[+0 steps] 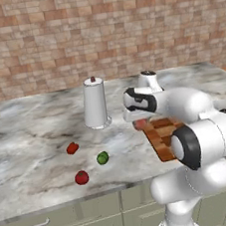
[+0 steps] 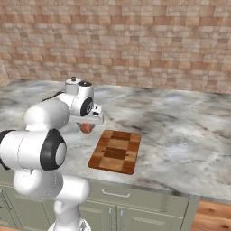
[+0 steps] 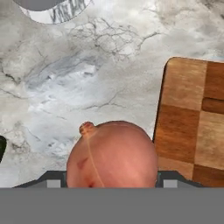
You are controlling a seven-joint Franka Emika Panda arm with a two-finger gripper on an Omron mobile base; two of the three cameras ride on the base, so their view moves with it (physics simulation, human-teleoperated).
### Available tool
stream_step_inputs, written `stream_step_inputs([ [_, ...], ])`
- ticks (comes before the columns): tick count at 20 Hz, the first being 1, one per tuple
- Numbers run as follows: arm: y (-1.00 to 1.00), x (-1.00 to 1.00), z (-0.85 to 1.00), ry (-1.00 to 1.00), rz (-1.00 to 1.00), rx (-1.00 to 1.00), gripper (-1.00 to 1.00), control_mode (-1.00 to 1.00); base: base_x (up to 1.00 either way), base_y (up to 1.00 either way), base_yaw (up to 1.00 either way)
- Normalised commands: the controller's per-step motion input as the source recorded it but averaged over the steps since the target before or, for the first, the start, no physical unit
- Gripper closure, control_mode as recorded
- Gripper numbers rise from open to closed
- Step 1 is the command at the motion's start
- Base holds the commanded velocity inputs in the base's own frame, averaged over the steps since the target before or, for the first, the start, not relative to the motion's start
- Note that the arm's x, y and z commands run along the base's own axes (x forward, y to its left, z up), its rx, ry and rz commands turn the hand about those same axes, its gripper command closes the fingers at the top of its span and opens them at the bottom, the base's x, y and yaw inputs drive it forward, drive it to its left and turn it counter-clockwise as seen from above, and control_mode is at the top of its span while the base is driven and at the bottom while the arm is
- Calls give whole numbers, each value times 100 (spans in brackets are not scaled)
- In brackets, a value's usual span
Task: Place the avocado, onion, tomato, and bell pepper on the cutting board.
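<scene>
The gripper point(image 2: 87, 125) holds the onion point(image 3: 112, 154) in the air, just left of the cutting board point(image 2: 115, 151), its small nub toward the white canister point(image 1: 95, 103). On the counter point(image 1: 33, 145) lie the bell pepper point(image 1: 72, 148), avocado point(image 1: 102, 158) and tomato point(image 1: 82, 177), well apart from the board

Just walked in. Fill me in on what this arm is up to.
The gripper is shut on the onion and holds it in the air above the marble counter, just beside the cutting board, not yet over it. The board has nothing on it. The bell pepper, avocado and tomato lie on the counter further from the board, near a white canister.
</scene>
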Motion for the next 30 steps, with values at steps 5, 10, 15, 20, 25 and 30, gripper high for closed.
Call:
stream_step_inputs([
  [5,-84,18,46,2,0,0,100,-100,0,0,0],
  [10,-91,54,0,16,-3,-1,100,-100,0,0,0],
  [15,-73,60,0,18,-2,-1,100,-100,0,0,0],
  [20,-26,22,-2,7,0,0,100,-100,0,0,0],
  [25,0,0,-27,0,0,0,100,-100,0,0,0],
  [30,-1,0,-65,0,0,0,100,-100,0,0,0],
])
